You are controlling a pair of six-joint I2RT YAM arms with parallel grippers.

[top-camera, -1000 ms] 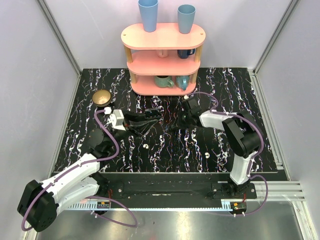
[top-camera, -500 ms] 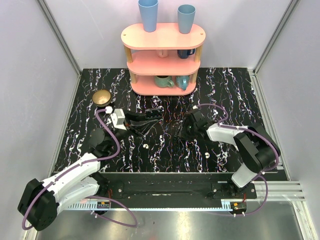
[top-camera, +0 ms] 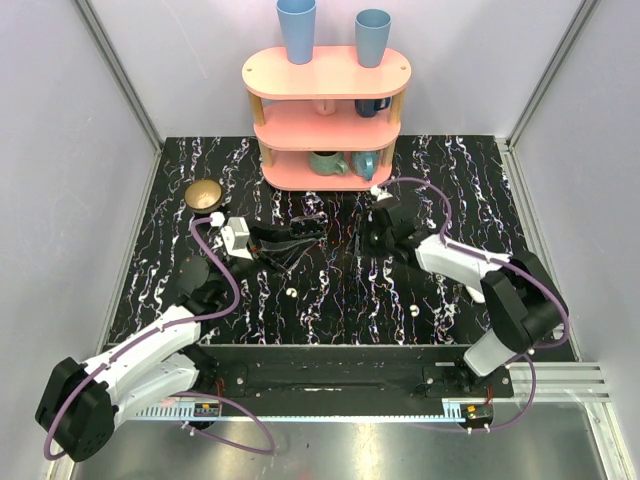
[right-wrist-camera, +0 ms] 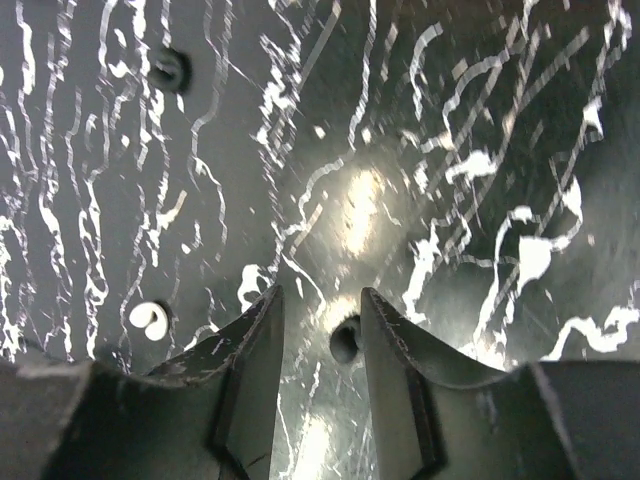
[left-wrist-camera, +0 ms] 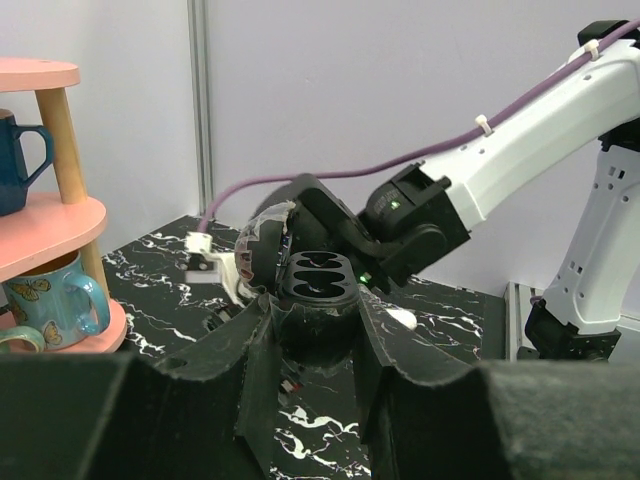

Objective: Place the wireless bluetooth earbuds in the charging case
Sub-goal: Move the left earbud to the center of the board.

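Observation:
My left gripper (top-camera: pixel 306 234) (left-wrist-camera: pixel 315 315) is shut on the charging case (left-wrist-camera: pixel 318 278), a dark rounded shell held above the table with its lid open and two empty slots facing up. Two white earbuds lie on the marble table, one (top-camera: pixel 290 292) below the left gripper and one (top-camera: pixel 413 311) near the front right. My right gripper (top-camera: pixel 372 232) (right-wrist-camera: pixel 320 295) points down at the table just right of the case. Its fingers are apart and grip nothing. A small dark round thing (right-wrist-camera: pixel 345 338) rests on the table against its right finger. A white curled speck (right-wrist-camera: pixel 150 318) lies to the left.
A pink three-tier shelf (top-camera: pixel 327 110) (left-wrist-camera: pixel 35 225) stands at the back with mugs (left-wrist-camera: pixel 50 300) on its tiers and two blue cups (top-camera: pixel 297 28) on top. A brass bowl (top-camera: pixel 204 194) sits at the back left. Grey walls close in both sides.
The right gripper swung toward the front, then back toward the shelf, and its fingers opened wider. The left arm and the case have not moved.

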